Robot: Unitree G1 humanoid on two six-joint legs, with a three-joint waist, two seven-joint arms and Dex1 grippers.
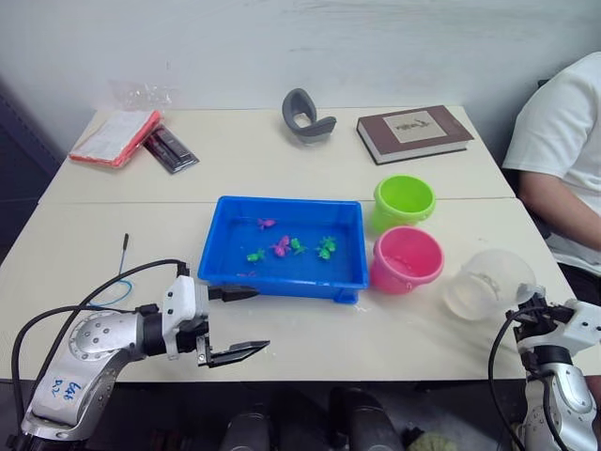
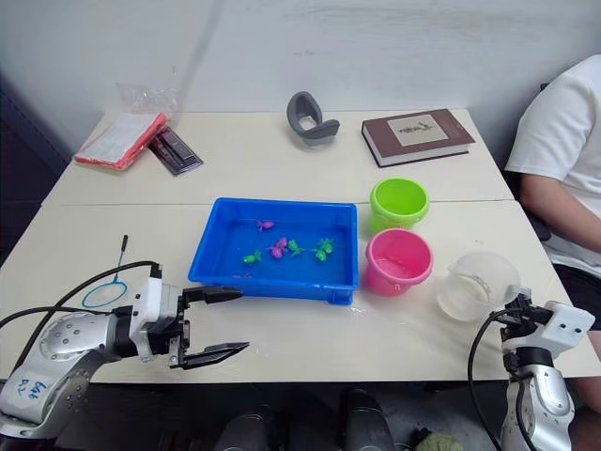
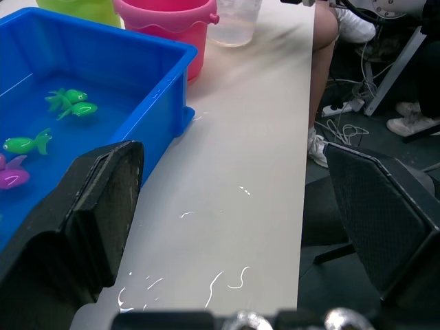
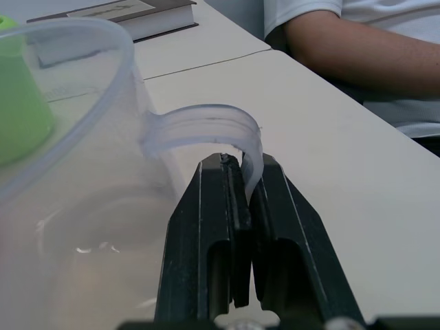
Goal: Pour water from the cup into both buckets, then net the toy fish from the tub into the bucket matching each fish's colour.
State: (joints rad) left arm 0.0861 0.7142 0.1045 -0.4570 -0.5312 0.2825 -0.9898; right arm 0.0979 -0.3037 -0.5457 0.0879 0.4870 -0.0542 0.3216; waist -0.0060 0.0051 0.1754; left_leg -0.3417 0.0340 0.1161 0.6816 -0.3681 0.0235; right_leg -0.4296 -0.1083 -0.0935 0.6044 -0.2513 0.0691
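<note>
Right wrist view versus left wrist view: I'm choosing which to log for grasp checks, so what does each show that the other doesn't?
The right wrist view shows the right pincer shut on the curved handle of the clear plastic cup, plus a brown hardcover book.

The left wrist view shows the open left pincer, the shallow blue plastic tub with small green toy fish, and the pink plastic bucket.

Both show the clear cup, the cream table and the lime green plastic bucket.

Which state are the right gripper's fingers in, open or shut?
Shut. In the right wrist view, the right gripper has its two black fingers pinched on the clear handle of the cup.
</note>
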